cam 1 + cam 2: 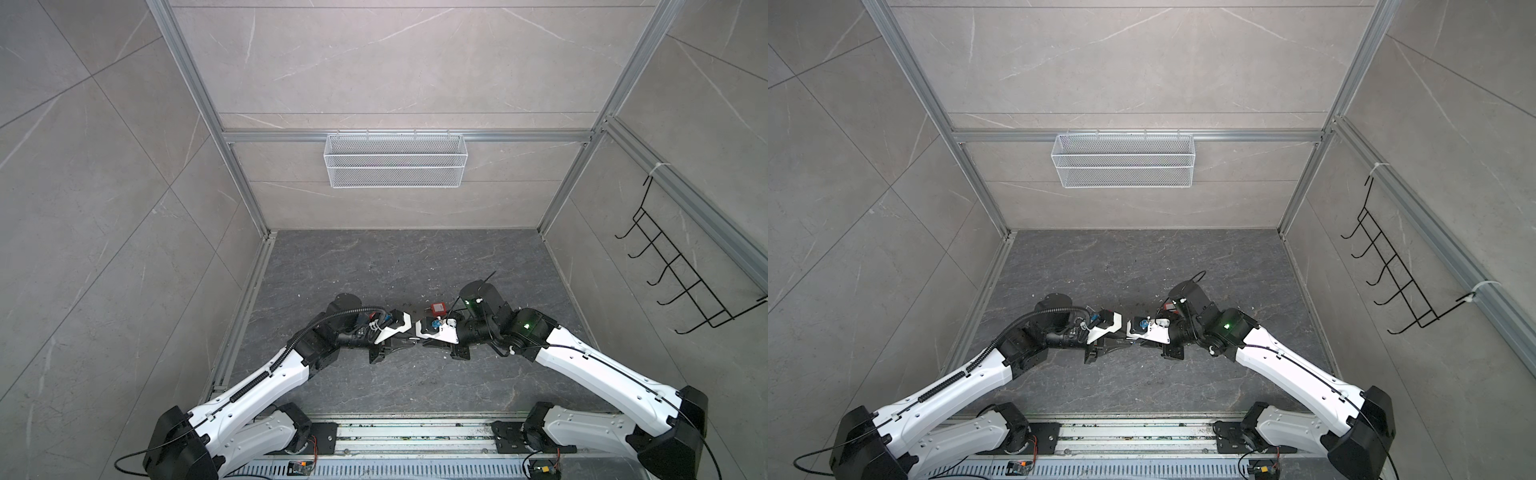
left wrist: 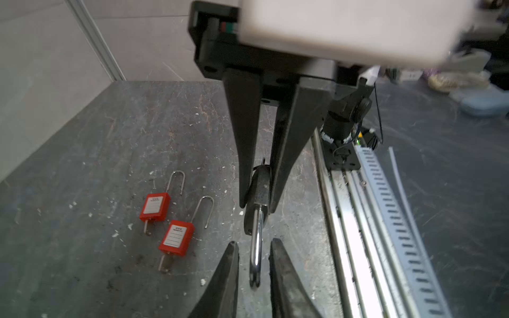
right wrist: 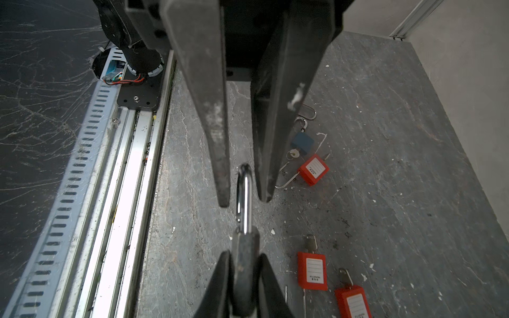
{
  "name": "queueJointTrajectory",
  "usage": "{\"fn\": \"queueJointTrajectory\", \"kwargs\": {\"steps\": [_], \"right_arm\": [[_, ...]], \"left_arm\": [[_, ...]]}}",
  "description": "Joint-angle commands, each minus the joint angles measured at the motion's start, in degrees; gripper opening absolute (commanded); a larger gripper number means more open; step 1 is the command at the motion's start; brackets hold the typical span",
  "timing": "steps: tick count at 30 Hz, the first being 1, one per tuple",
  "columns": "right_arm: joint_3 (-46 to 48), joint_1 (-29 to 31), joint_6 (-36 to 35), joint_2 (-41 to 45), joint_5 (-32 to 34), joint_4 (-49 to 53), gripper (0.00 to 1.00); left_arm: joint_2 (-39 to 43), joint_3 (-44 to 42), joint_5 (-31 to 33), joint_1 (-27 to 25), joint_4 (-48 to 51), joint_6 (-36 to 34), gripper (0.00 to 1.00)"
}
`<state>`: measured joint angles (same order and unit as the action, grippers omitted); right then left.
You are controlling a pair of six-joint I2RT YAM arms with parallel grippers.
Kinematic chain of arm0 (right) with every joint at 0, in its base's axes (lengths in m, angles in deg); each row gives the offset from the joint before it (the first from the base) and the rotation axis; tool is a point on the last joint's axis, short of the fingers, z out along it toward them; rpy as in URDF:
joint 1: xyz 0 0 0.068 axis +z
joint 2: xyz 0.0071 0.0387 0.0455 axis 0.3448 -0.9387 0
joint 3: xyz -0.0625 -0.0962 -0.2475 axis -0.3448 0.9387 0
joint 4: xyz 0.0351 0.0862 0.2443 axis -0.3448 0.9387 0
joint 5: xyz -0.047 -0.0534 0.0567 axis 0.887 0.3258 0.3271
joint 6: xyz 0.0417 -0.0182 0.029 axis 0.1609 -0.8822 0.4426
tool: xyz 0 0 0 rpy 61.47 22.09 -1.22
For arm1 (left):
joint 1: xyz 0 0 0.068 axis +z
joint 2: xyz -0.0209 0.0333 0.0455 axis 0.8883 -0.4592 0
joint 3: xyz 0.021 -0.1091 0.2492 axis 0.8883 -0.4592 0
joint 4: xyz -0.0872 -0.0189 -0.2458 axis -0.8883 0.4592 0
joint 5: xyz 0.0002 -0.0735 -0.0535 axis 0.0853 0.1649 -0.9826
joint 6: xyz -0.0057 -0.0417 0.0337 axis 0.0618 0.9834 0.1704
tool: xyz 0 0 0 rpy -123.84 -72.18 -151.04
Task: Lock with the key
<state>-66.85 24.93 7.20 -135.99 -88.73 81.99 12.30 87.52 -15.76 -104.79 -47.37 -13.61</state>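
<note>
A black padlock [image 3: 244, 261] with a chrome shackle [image 2: 256, 247] hangs between the two grippers, well above the dark table. My right gripper [image 3: 243, 257] is shut on the padlock's body. My left gripper [image 2: 254, 245] faces it, jaws open, one on each side of the shackle with a small gap on both sides. In both top views the left gripper [image 1: 401, 340] and the right gripper [image 1: 428, 341] meet tip to tip at the table's middle. No key for the black padlock shows; its keyhole end is hidden between the right fingers.
Several red padlocks [image 2: 154, 206] [image 2: 176, 237] [image 3: 312, 270] lie on the table with keys [image 3: 310, 243] in them, next to a blue padlock [image 3: 302, 141]. An aluminium rail [image 3: 129, 176] runs along the front edge. A white mesh basket [image 1: 395, 160] and a black hook rack [image 1: 681, 266] hang on the walls.
</note>
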Motion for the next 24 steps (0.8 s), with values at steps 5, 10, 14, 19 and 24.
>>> {"fn": "queueJointTrajectory", "kwargs": {"steps": [5, 10, 14, 19, 24], "right_arm": [[-2.7, 0.2, 2.5, -0.6, -3.6, 4.0, 0.06], [-3.0, 0.2, 2.8, -1.2, -3.3, 4.2, 0.06], [-4.0, 0.2, 2.9, -2.2, -3.7, 4.9, 0.06], [-4.8, 0.2, 2.9, -2.9, -3.8, 4.7, 0.04], [-6.3, 0.2, 3.3, -4.1, -4.7, 4.6, 0.02]], "left_arm": [[3.4, 0.7, 2.1, -0.1, 2.1, -4.4, 0.22], [3.9, 0.3, 1.1, -0.3, 1.8, -4.3, 0.11], [3.4, 0.6, -0.6, -0.5, 1.8, -4.1, 0.11], [2.9, 0.5, -1.7, -0.7, 1.8, -3.5, 0.05], [2.9, 0.9, -2.7, -0.7, 1.9, -2.6, 0.05]]}}
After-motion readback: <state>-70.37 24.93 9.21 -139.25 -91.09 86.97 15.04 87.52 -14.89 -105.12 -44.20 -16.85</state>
